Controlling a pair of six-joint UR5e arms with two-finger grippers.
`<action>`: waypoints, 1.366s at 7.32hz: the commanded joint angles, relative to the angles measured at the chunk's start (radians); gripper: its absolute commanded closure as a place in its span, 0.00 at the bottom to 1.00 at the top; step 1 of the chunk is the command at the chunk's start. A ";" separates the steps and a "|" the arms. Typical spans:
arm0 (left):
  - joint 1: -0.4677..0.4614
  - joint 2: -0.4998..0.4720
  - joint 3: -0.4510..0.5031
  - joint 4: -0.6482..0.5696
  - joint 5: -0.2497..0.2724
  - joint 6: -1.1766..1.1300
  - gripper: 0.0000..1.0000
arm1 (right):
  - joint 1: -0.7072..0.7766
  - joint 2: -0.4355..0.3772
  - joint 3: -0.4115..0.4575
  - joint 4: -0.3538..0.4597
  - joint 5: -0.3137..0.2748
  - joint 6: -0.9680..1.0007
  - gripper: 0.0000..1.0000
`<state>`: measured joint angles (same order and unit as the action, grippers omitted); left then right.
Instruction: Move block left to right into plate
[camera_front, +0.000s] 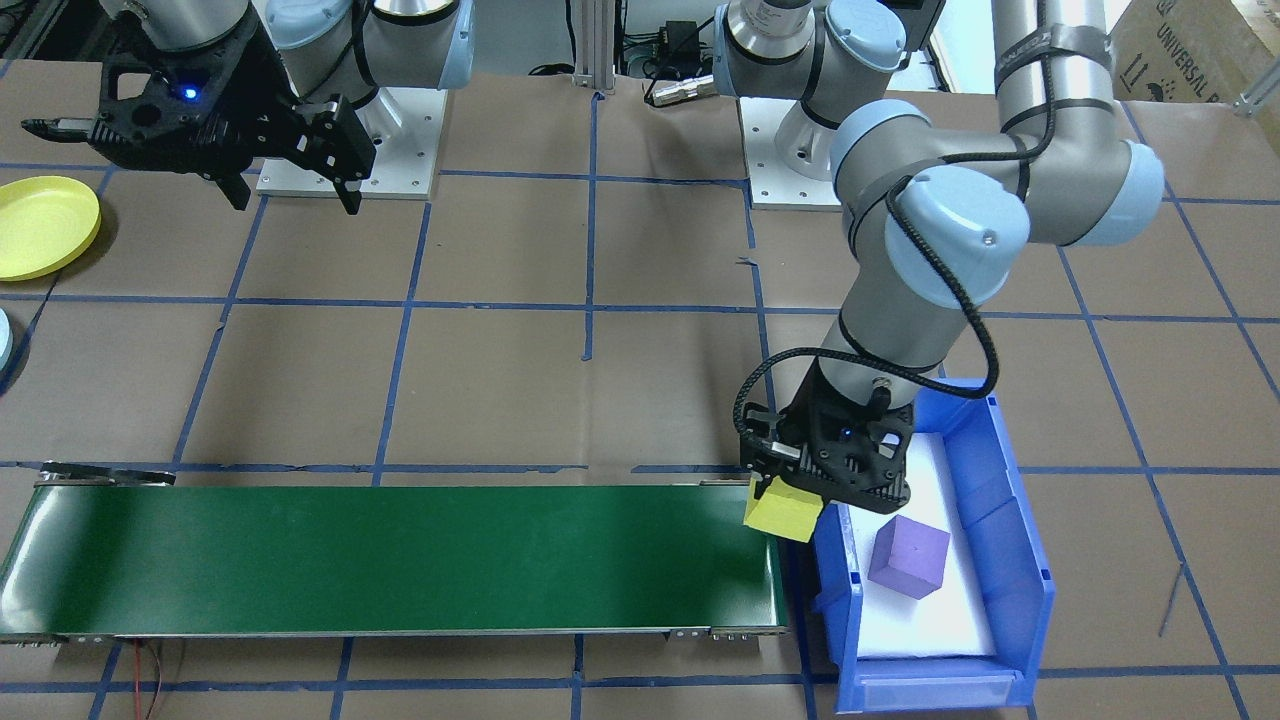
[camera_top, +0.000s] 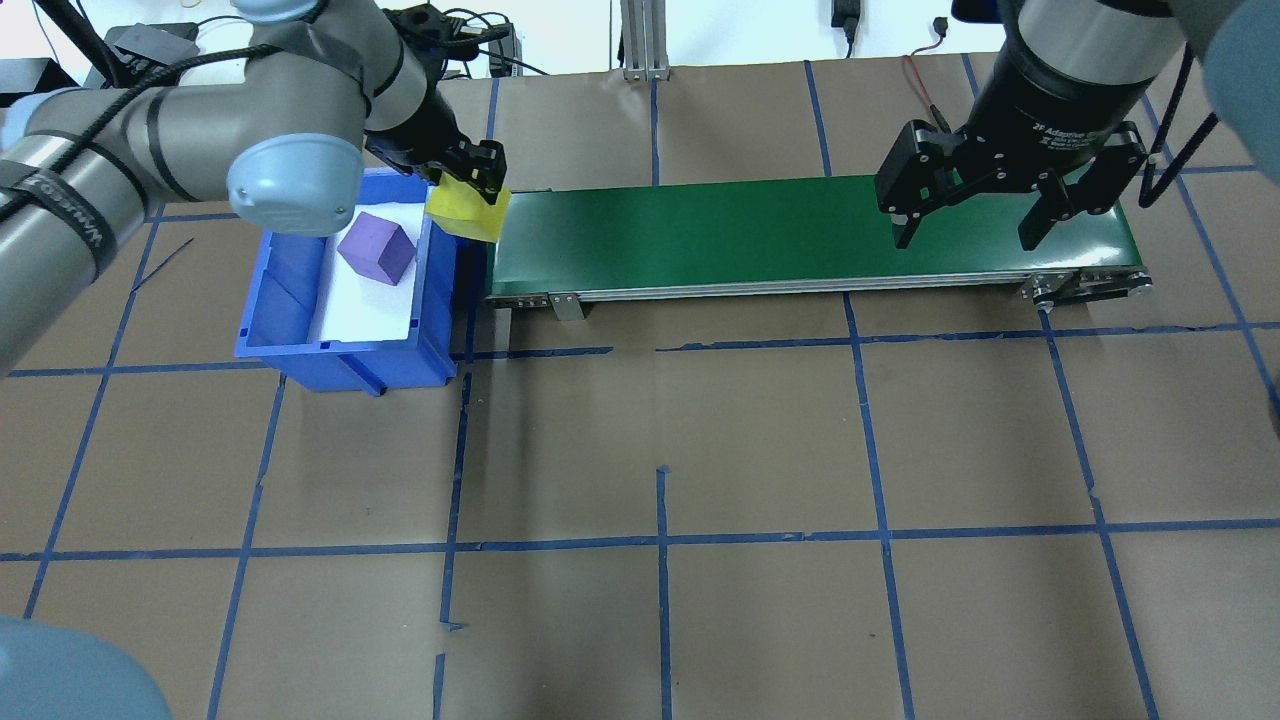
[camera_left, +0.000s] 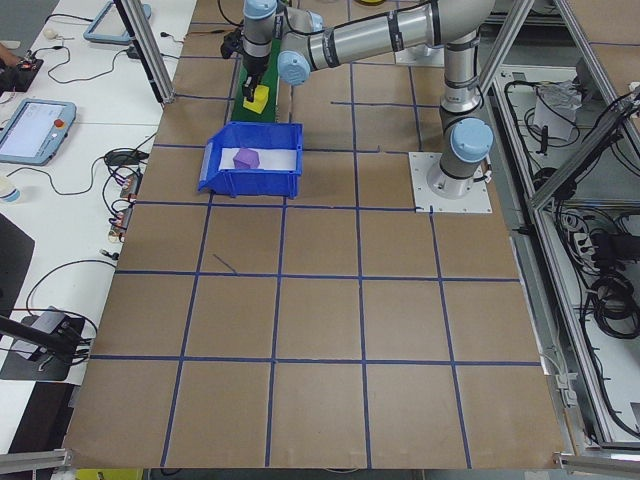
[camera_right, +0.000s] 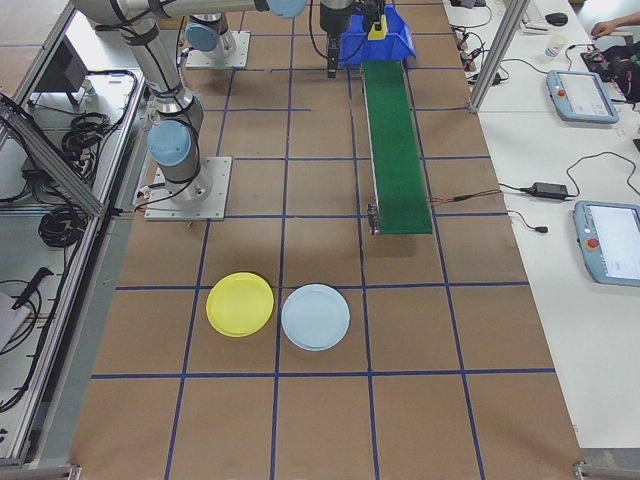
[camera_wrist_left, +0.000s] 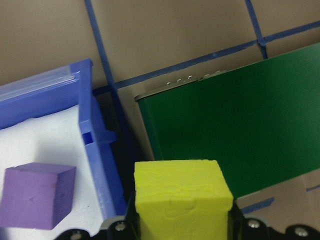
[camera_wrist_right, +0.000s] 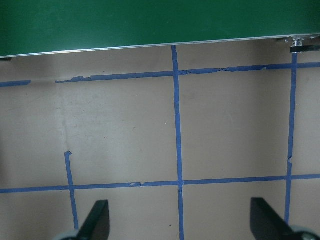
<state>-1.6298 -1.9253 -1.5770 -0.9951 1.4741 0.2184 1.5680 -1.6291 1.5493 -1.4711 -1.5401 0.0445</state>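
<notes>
Front view: the left gripper (camera_front: 790, 500) pinches a yellow foam block (camera_front: 782, 512) lower right, over the green belt's (camera_front: 400, 560) end, beside the blue plastic bin (camera_front: 1020, 560) holding a purple cube (camera_front: 909, 556); a round yellow plate (camera_front: 40, 227) sits far left. Overhead: the right gripper (camera_top: 972, 232) hangs spread, upper right

Left arm reaches far out from its base, elbow bent, wrist pointing down. Left gripper (camera_top: 470, 190) is clamped on a yellow block (camera_top: 467, 212), one finger on each side, block lifted off any surface. Right arm is drawn up with wrist held high. Right gripper (camera_top: 970, 228) points down, fingers (camera_wrist_right: 95, 222) spread wide apart with nothing between them.
</notes>
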 joint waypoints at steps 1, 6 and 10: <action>-0.025 -0.047 0.000 0.068 -0.004 -0.034 0.55 | 0.000 0.000 0.000 0.000 -0.002 0.000 0.00; -0.027 -0.110 -0.001 0.145 -0.034 -0.024 0.00 | 0.000 0.000 0.000 0.000 -0.002 0.000 0.00; 0.077 0.003 0.020 -0.003 0.080 -0.021 0.00 | -0.002 0.000 0.000 0.000 -0.002 0.000 0.00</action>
<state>-1.6174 -1.9543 -1.5598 -0.9435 1.5406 0.1881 1.5673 -1.6291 1.5493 -1.4711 -1.5417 0.0445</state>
